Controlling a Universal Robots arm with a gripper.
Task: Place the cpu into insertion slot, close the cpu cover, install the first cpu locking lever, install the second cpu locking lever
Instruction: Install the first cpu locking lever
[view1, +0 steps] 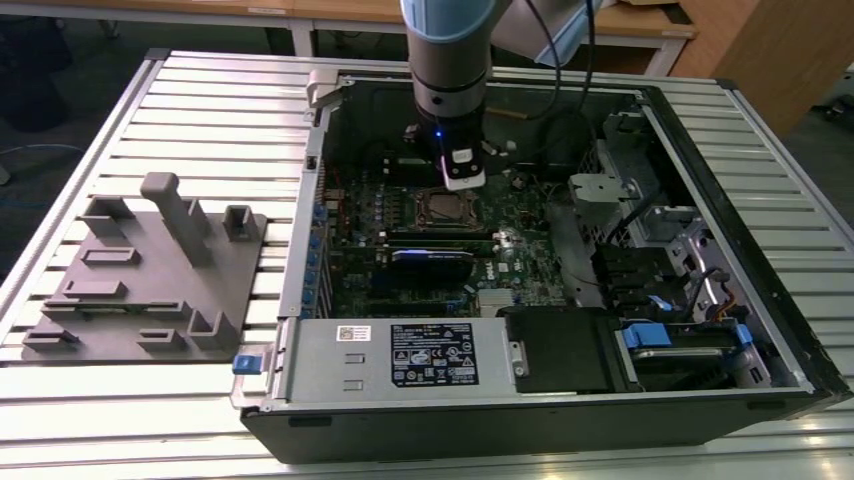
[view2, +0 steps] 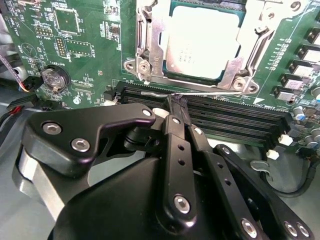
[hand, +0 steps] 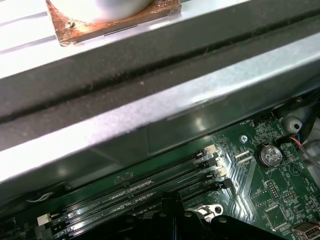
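Second wrist view: cpu (view2: 200, 40) under cpu cover (view2: 150, 45); gripper (view2: 175, 102) seemingly pinching lever (view2: 215, 93).

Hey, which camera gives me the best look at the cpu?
The second wrist view: the cpu is close up, its silver top framed by the cpu cover. The exterior view shows it as a small distant square. The first wrist view looks at the memory slots and case wall instead.

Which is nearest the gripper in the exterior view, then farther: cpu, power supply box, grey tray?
1. cpu, right beside the gripper.
2. power supply box, inside the case, lower in the picture.
3. grey tray, outside the case, exterior view's left.
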